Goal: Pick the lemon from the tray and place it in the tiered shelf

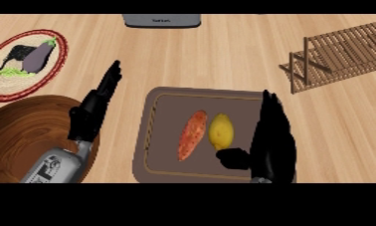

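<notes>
I see the lemon (221, 131) lying on the brown tray (158, 135), just right of the orange sweet potato (192, 135). My right hand (272, 140) hovers over the tray's right side, fingers straight and the thumb reaching toward the lemon, holding nothing. My left hand (94, 105) rests open left of the tray, fingers extended, above a round wooden bowl (33, 130). The slatted wooden tiered shelf (334, 56) stands at the far right. An eggplant (38, 56) sits on a red-rimmed plate (58, 46) at the far left.
</notes>
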{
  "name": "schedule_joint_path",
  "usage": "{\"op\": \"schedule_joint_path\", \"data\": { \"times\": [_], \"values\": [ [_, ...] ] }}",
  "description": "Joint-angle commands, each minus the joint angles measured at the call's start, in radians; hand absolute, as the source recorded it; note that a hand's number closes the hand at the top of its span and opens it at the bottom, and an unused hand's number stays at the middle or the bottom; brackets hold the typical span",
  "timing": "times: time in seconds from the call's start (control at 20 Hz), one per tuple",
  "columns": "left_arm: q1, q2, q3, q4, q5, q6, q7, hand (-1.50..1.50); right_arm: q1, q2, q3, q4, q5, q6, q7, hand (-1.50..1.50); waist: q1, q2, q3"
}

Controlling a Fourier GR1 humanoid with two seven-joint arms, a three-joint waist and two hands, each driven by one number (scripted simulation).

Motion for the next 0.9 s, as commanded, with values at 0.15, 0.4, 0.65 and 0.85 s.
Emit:
{"op": "schedule_joint_path", "data": {
  "times": [0.15,0.4,0.65,0.85],
  "values": [
    [-0.028,0.012,0.035,0.014,0.013,-0.034,0.018,0.00,-0.049,0.011,-0.005,0.074,-0.026,-0.012,0.242,-1.50,-0.003,0.004,-0.006],
    [-0.005,-0.027,0.005,0.005,-0.020,-0.003,0.010,0.00,-0.058,0.011,-0.010,0.123,-0.023,-0.057,0.242,-1.50,0.004,0.003,-0.006],
    [0.004,-0.033,-0.002,-0.011,-0.040,0.002,0.020,0.00,-0.071,0.011,-0.011,0.157,-0.035,-0.068,0.242,-1.50,0.002,0.001,-0.006],
    [0.003,-0.047,0.022,0.025,-0.033,-0.001,0.006,0.00,-0.008,0.011,0.006,0.142,-0.037,-0.066,0.242,-1.50,-0.014,0.001,-0.006]
  ]
}}
